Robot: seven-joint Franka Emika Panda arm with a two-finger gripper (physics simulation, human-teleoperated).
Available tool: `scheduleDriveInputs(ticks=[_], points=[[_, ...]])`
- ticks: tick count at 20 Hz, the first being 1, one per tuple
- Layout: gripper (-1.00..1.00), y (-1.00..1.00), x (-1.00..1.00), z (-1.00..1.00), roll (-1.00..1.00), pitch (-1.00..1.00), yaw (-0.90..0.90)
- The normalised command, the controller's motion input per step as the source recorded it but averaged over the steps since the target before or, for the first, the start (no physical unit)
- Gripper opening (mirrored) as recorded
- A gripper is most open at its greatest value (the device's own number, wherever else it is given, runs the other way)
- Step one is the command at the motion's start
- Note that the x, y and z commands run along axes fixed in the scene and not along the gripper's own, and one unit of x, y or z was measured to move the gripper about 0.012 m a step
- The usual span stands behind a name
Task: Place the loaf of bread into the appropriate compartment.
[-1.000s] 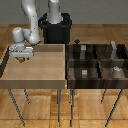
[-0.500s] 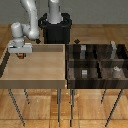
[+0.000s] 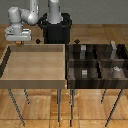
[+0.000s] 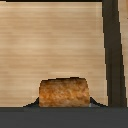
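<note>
The loaf of bread [image 4: 65, 92] is an orange-brown crusty lump that fills the near part of the wrist view, held against the dark underside of my gripper [image 3: 19, 42], which is shut on it. In the exterior view the gripper hangs above the far corner of the light tan tray [image 3: 35, 80] at the exterior view's left, clear of the tray floor. The appropriate compartment [image 3: 92, 76], a dark-brown wooden section with a small low grey cube [image 3: 84, 72], lies in the four-part bin at the exterior view's right, far from the gripper.
The bin's other sections hold taller grey blocks [image 3: 83, 49] [image 3: 114, 46] and a rounded grey piece [image 3: 116, 70]. The robot's black base [image 3: 56, 30] stands behind the tray. A dark strip [image 4: 112, 50] runs down one side of the wrist view.
The gripper has risen from just over the tray floor to well above it, carrying the bread and staying over the same corner.
</note>
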Motion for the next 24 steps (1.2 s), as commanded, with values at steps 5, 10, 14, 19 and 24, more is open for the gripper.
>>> scheduleDriveInputs(ticks=[5,10,14,19,24], points=[[-1.00,1.00,0.00,0.00,0.00,0.00,0.00],[-1.00,1.00,0.00,0.00,0.00,0.00,0.00],[-1.00,1.00,0.00,0.00,0.00,0.00,0.00],[-1.00,1.00,0.00,0.00,0.00,0.00,0.00],[-1.00,1.00,0.00,0.00,0.00,0.00,0.00]])
